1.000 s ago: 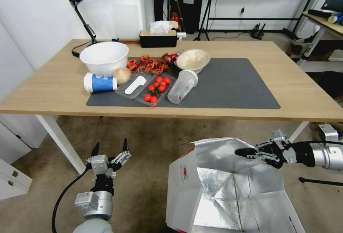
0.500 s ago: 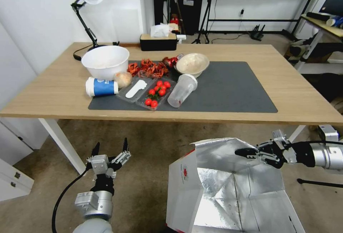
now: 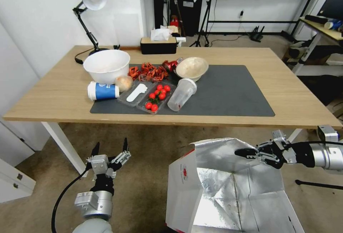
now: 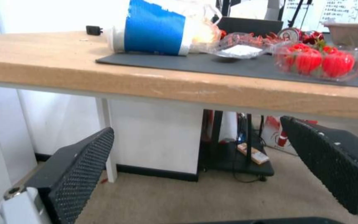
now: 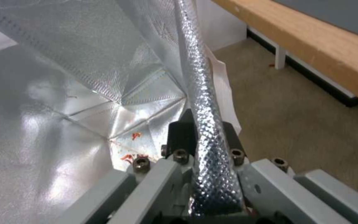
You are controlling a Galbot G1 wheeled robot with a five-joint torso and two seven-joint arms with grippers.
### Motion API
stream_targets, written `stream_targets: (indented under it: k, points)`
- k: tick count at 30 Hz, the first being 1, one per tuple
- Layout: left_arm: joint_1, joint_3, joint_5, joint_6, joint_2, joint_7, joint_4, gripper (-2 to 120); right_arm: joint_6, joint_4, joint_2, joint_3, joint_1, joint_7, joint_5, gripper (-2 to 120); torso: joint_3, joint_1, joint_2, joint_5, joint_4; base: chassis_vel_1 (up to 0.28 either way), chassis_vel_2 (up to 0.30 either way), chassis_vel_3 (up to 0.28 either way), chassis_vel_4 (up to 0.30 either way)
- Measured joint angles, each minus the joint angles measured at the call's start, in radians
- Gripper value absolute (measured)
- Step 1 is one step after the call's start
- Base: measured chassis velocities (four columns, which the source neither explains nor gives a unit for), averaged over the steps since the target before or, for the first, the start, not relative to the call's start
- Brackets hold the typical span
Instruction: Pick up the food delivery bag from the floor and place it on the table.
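The large light-wood table [image 3: 64,97] on white legs stood behind the boxy red-and-white, foil-lined food delivery bag [image 3: 200,186]. The right gripper [image 3: 246,152] was clamped on the bag's foil rim; the left gripper [image 3: 110,147], beside the bag, stood spread apart.

- The food delivery bag [image 3: 228,186] is a large boxy bag with white outer walls, a red edge and a small red logo on its left side. Its mouth gapes wide, showing crinkled silver foil lining [image 5: 63,93].
- It sits in front of the surface [image 3: 53,97], below its near edge, on the right.
- The right gripper [image 3: 250,152] has its jaws closed on the bag's far foil rim.
- The floor [image 3: 150,168] is mottled brownish-grey.
- The surface is light wood on white legs and carries a dark grey mat [image 3: 228,94].
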Motion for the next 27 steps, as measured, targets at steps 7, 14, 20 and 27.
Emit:
stream_targets:
  k: [7, 14, 20, 27]
  points:
    - [-0.001, 0.000, -0.001, 0.000, 0.000, 0.000, 0.000, 100, 0.000, 0.000, 0.000, 0.000, 0.001, 0.001, 0.000, 0, 0.016, 0.013, 0.029, 0.0000, 0.0000, 0.000, 0.000, 0.000, 0.000]
    - [-0.001, -0.001, -0.003, 0.001, 0.002, 0.000, -0.001, 100, 0.000, 0.000, 0.001, -0.001, 0.001, 0.001, 0.000, 0, 0.034, 0.027, 0.062, 0.0000, 0.0000, 0.000, 0.000, 0.000, 0.000]
    - [0.000, -0.003, -0.004, 0.001, 0.003, -0.001, -0.004, 100, 0.000, 0.001, 0.004, -0.002, 0.000, 0.001, 0.000, 0, 0.052, 0.040, 0.093, 0.0000, 0.0000, 0.000, 0.000, 0.000, 0.000]
    - [0.001, -0.003, -0.006, 0.002, 0.003, -0.002, -0.006, 100, 0.000, 0.003, 0.003, -0.002, 0.000, 0.001, -0.001, 0, 0.070, 0.055, 0.125, 0.0000, 0.0000, 0.000, 0.000, 0.000, 0.000]
